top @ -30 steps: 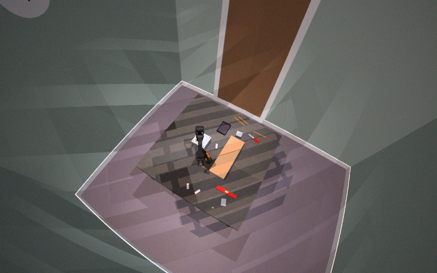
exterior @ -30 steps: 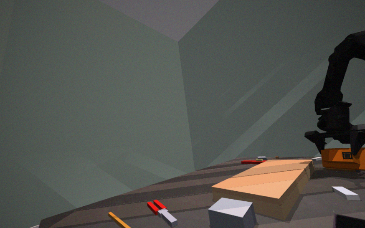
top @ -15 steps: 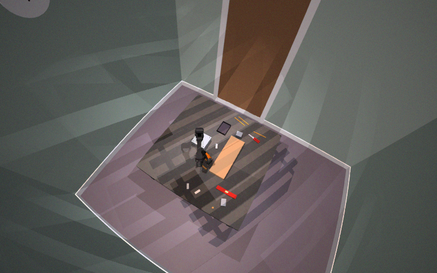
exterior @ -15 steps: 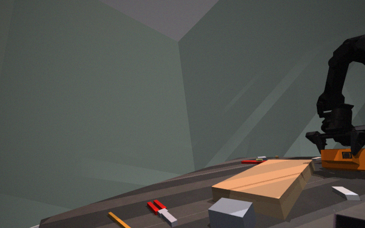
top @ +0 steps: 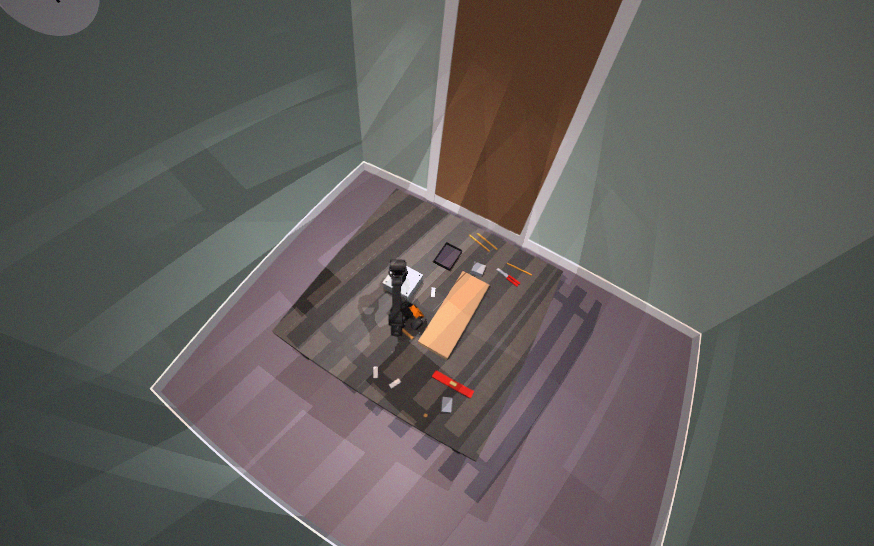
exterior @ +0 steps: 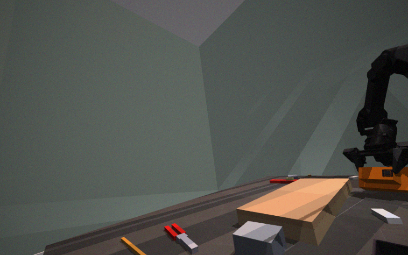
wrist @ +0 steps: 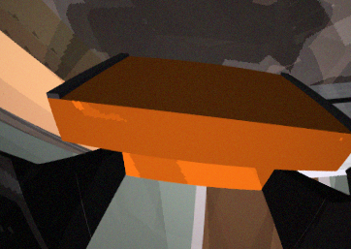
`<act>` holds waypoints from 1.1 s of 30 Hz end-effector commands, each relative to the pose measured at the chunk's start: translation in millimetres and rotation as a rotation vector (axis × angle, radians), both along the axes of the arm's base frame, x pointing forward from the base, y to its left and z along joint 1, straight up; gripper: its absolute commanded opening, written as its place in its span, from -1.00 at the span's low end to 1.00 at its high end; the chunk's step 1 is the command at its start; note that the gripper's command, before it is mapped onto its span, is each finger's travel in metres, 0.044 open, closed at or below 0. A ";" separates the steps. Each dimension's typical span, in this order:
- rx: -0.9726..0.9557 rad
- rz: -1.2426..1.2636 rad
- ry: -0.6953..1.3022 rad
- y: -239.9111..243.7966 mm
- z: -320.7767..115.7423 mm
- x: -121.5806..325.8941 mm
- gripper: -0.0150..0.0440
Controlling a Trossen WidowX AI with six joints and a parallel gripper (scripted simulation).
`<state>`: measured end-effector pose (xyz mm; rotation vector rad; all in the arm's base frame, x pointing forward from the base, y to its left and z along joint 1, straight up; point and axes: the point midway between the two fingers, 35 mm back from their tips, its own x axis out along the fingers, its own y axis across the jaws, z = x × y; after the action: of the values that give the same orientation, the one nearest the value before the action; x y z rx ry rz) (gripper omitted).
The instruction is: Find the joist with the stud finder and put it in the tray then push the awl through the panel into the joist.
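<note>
My gripper (top: 414,315) (exterior: 378,170) (wrist: 196,156) is shut on the orange stud finder (top: 415,311) (exterior: 370,185) (wrist: 194,126), its fingers wide apart on the narrower grip. It hangs a little above the table, beside the tan floor panel (top: 458,317) (exterior: 294,202) (wrist: 24,77), on the arm's side and clear of it. No hole or mark is visible on the panel. What looks like the awl's tan handle (top: 407,333) lies on the table close to the gripper; the rest is hidden. The black tray (top: 440,252) (exterior: 389,248) stands beyond the panel's other end.
A grey block (top: 478,268) (exterior: 256,236) and red-handled pliers (top: 512,278) (exterior: 180,236) lie near the panel's door-side end. A small white piece (top: 433,292) (exterior: 386,216) lies between arm base and panel. A red level (top: 440,377) (exterior: 278,181) and another grey block (top: 446,404) lie past the opposite end.
</note>
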<state>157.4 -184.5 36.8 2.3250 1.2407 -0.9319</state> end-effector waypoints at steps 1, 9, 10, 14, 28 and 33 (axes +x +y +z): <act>0.017 -0.004 -0.023 -1.9 1.7 1.2 -0.49; 0.043 -0.002 -0.041 -2.1 1.0 0.8 -0.49; 0.048 -0.001 -0.044 -2.1 0.9 0.8 -0.49; 0.068 0.000 -0.056 -2.3 0.4 0.5 -0.49; 0.134 0.000 -0.103 -3.4 -1.3 -0.3 -0.49; 0.157 -0.002 -0.120 -4.0 -1.9 -0.5 -0.49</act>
<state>155.8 -186.9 33.2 2.4476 1.3085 -0.7335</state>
